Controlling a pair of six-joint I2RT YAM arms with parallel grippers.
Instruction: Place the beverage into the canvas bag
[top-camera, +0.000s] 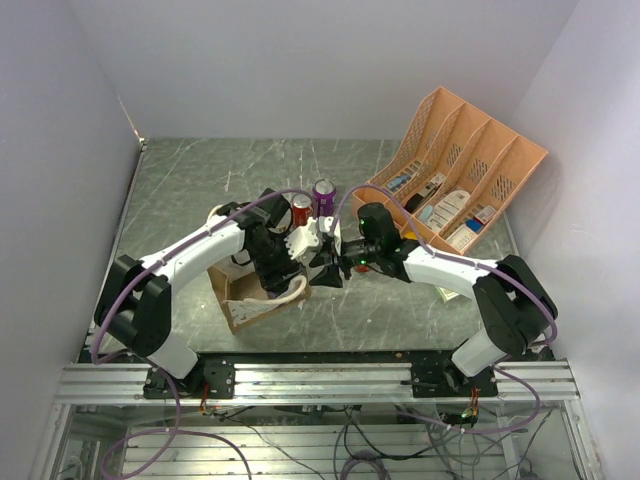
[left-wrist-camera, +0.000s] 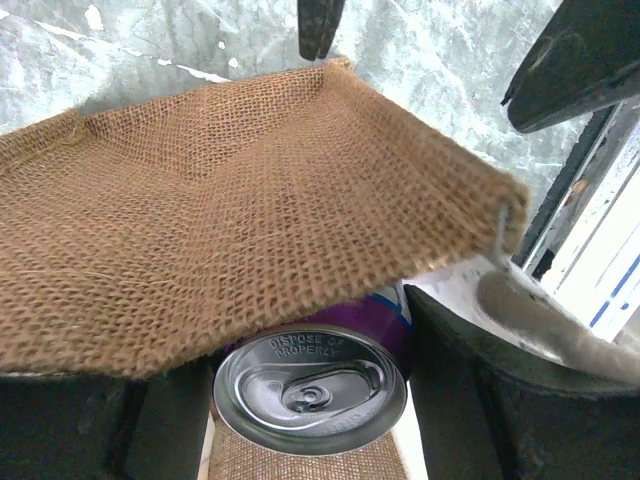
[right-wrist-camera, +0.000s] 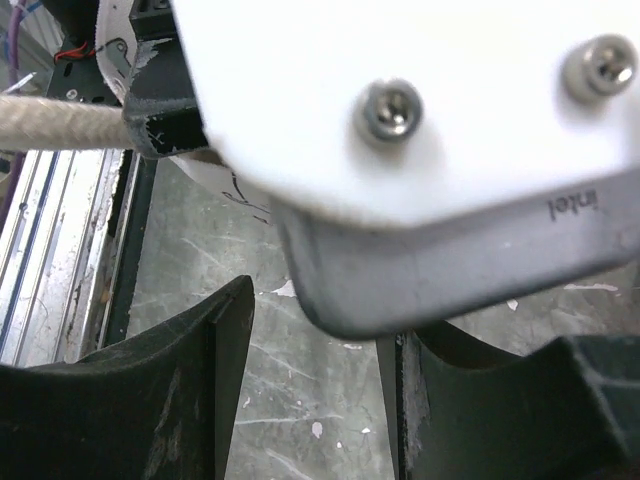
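- Left pincer (left-wrist-camera: 312, 352), status?
- Clamped on purple drink can with a silver lid (left-wrist-camera: 310, 392), fingers tight on both sides. Brown burlap tote bag (left-wrist-camera: 230, 220): wall sags across just beyond the can, burlap under it too.
- So it's in?
- At the mouth, I reckon. Insertion step, not let go yet. Right pincer (right-wrist-camera: 318, 325) apart, nothing btwn, over grey marbled table (right-wrist-camera: 300, 430) right by left wrist.
- Next?
- Prob. ease can deeper past that flap, set it down, then open.
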